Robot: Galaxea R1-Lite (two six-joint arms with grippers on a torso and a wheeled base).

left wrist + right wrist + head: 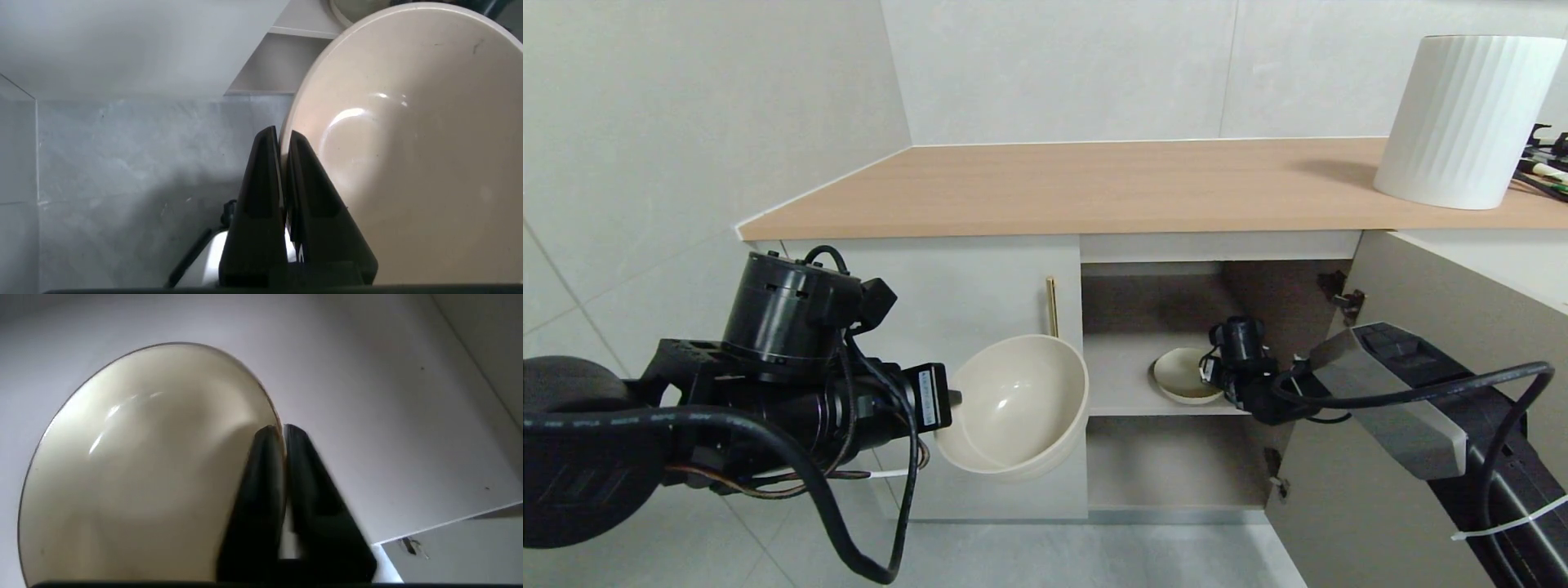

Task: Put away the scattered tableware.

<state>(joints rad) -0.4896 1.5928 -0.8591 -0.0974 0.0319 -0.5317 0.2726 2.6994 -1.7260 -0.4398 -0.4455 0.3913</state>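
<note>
My left gripper [954, 398] is shut on the rim of a cream bowl [1018, 406], held tilted in the air in front of the closed left cabinet door. In the left wrist view its fingers [282, 175] pinch the bowl's rim [409, 147]. Inside the open cabinet my right gripper [1207, 374] is shut on the rim of a cream bowl [1180, 376] over the middle shelf [1119, 376]. The right wrist view shows the fingers [278, 482] clamped on the bowl's edge [147, 465].
A wooden countertop [1094, 184] carries a tall white ribbed container [1462, 118] at the right. The cabinet's right door [1405, 359] stands open beside my right arm. A brass handle [1051, 306] is on the closed left door. Grey tile floor [1054, 555] lies below.
</note>
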